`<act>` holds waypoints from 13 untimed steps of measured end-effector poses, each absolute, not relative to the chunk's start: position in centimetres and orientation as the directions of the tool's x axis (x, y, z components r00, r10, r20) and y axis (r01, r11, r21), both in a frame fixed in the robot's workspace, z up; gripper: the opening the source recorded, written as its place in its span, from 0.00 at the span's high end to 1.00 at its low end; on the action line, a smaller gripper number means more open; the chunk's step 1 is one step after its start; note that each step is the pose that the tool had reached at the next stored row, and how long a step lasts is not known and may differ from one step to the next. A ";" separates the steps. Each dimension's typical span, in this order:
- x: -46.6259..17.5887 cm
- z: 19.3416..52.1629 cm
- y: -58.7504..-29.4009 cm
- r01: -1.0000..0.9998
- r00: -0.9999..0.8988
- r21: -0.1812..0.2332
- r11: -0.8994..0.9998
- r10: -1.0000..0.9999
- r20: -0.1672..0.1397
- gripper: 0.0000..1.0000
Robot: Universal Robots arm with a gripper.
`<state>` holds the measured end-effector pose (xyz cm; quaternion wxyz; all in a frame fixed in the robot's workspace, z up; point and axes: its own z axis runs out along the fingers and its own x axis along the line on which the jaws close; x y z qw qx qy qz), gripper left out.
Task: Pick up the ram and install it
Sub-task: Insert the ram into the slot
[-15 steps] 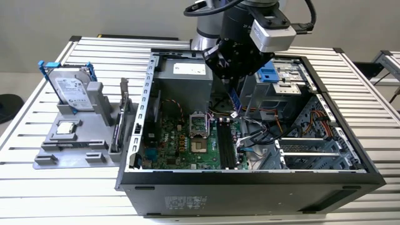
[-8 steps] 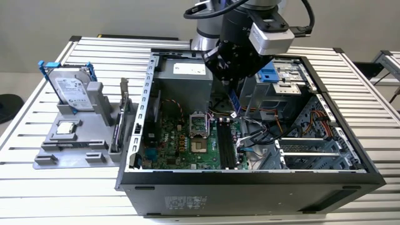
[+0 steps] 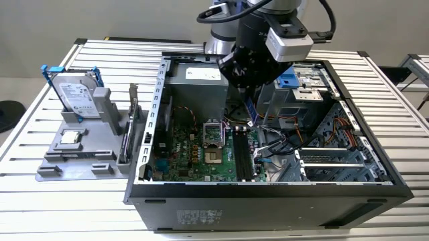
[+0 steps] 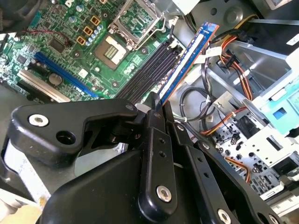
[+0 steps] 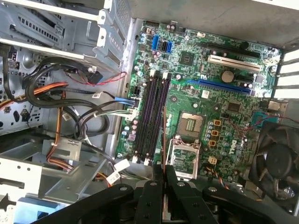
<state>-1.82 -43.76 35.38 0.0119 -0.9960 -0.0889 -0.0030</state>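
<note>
Frame centre, second wrist view: gripper clamped on the ram, held above the black memory slots (all empty). Pickup done; seating not yet. Hard drive parked on the exterior view's left.

matt black plastic gripper, glossy blue ram, green motherboard, ribbed bare-metal table

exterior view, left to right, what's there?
Hard drive on the grey stand → upright card → green board inside the case → ram held by the tool → blue drive bay latch.
</note>
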 end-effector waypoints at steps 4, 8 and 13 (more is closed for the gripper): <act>-1.8 35.1 -43.8 0.177 0.984 -0.023 -0.984 0.177 0.008 1.00; -1.8 34.9 -43.8 0.177 0.984 -0.023 -0.984 0.177 0.008 1.00; -1.8 34.6 -43.9 0.177 0.984 -0.023 -0.984 0.177 0.008 1.00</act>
